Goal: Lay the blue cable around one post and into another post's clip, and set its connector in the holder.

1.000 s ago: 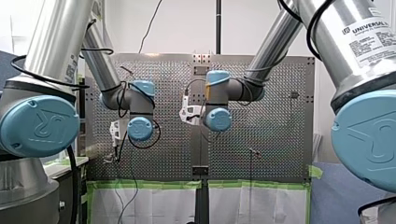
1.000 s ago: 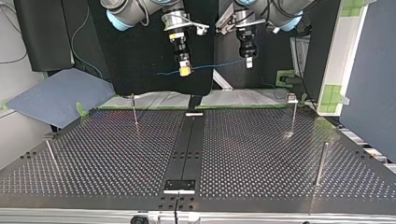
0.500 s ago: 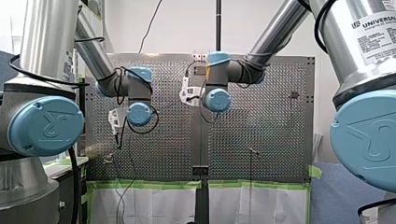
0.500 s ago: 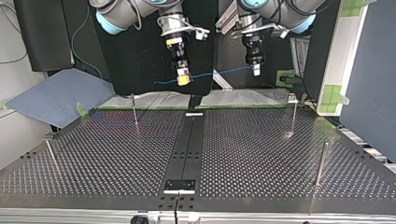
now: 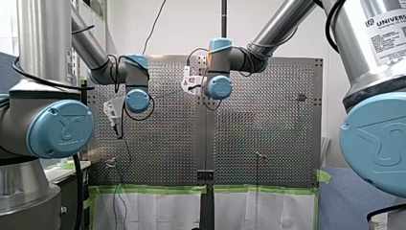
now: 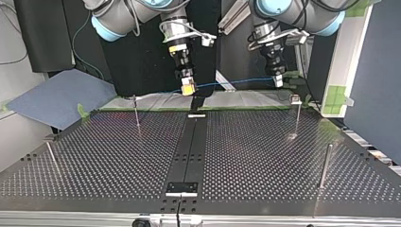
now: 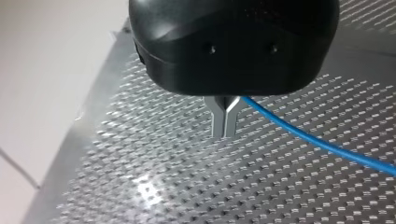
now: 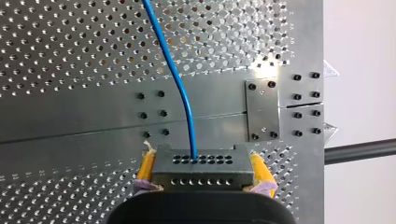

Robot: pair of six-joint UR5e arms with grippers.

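Yellow-padded fingers (image 8: 146, 166) of my right gripper (image 8: 201, 164) clamp the grey perforated connector block (image 8: 201, 174); my left gripper's (image 7: 225, 133) metal fingers (image 7: 217, 117) pinch the thin blue cable (image 7: 308, 139), strung between them above the perforated metal table (image 6: 118, 156). Best lowered evenly, lightly taut, toward the slender metal post (image 6: 297, 117).

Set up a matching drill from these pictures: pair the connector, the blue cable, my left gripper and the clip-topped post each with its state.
Things:
1 connector
2 blue cable
3 left gripper
4 clip-topped post

States:
A upright on the table, apart from the cable
B shut on the blue cable
C clamped between yellow pads
D strung through the air

Pairs: 1-C, 2-D, 3-B, 4-A
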